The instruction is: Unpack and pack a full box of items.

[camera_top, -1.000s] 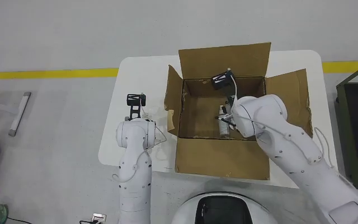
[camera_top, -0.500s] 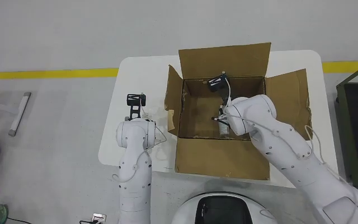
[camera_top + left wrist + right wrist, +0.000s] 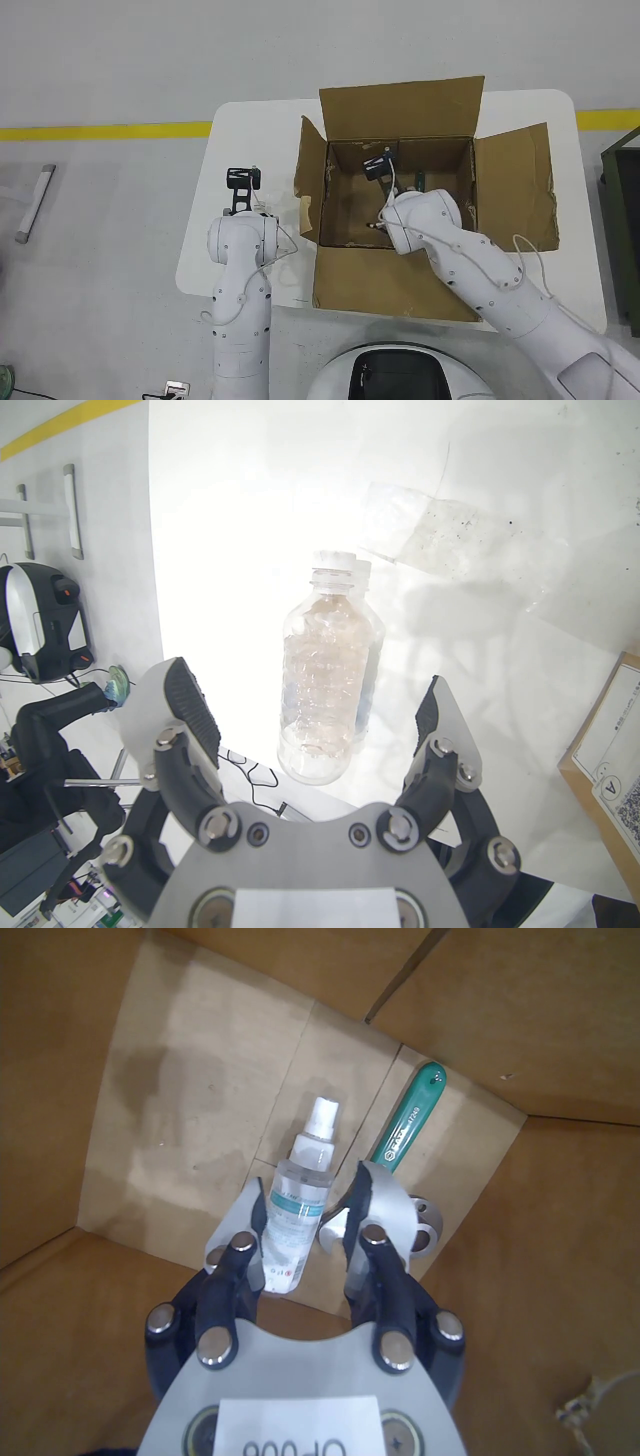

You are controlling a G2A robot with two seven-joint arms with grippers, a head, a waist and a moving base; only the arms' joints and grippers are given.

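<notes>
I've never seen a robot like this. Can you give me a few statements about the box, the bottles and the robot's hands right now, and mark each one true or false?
1. The cardboard box has its flaps open. True.
2. The right hand is shut on the spray bottle. False: its fingers are open, and the spray bottle lies on the box floor.
3. A green-handled wrench lies beside the spray bottle inside the box. True.
4. The clear plastic bottle is packed in the box. False: it lies on the white table outside the box, below the open left hand.
</notes>
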